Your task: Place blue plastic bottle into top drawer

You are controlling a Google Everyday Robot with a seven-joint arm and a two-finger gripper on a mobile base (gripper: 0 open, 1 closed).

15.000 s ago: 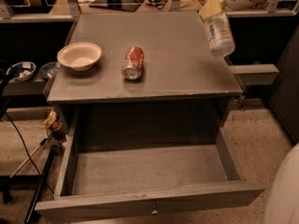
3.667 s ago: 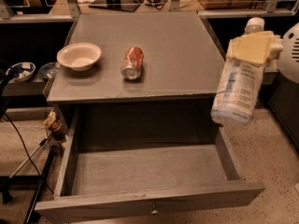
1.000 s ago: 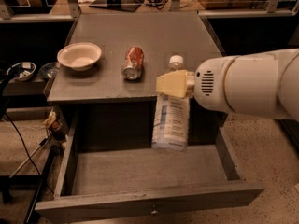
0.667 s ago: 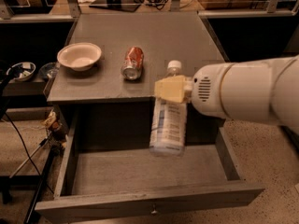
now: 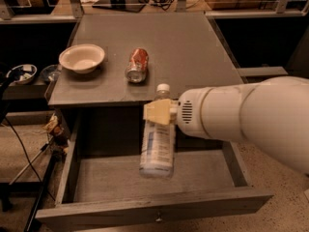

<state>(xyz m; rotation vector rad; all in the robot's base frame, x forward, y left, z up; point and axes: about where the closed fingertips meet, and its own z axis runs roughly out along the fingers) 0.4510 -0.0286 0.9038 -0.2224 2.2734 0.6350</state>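
Logging one bottle (image 5: 157, 146), hung cap-up above the open drawer (image 5: 145, 210), neck clenched by the gripper (image 5: 159, 112), we judge it poised there for lowering inside.

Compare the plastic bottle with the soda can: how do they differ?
The blue plastic bottle hangs upright, cap up, over the open top drawer, gripped near its neck by the hand; the soda can lies on its side on the tabletop. The bottle is pale and longer; the can is red and shorter. Both are drink containers.
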